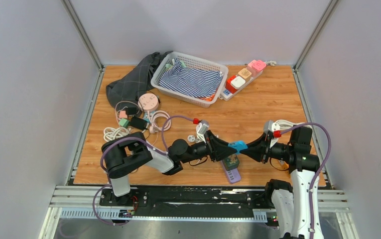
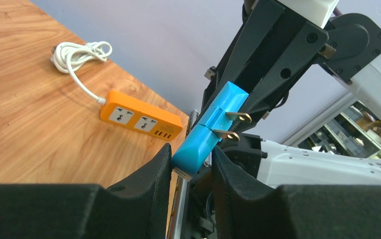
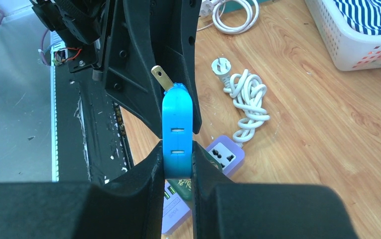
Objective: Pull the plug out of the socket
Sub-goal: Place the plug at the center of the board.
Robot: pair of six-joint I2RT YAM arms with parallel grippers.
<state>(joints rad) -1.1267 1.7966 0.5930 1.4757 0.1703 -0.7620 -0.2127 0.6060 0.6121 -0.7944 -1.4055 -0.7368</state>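
Both ends being pinched | I'm seeing left gripper (image 2: 191, 164) clamping blue plug (image 1: 238, 146) | right gripper (image 3: 177, 160) clamping its other end | long axis lying along near edge of table (image 1: 278, 102)

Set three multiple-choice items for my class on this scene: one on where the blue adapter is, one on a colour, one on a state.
1. Where is the blue adapter?
A in the white basket
B held between the left gripper and the right gripper
C lying on the table

2. What colour is the power strip in the left wrist view?
A orange
B black
C green

3. How are the adapter's prongs?
A pushed into a socket
B bare
C taped over

Answers:
1 B, both grippers clamp it in the air.
2 A, its casing is orange.
3 B, the prongs stand free of any socket.
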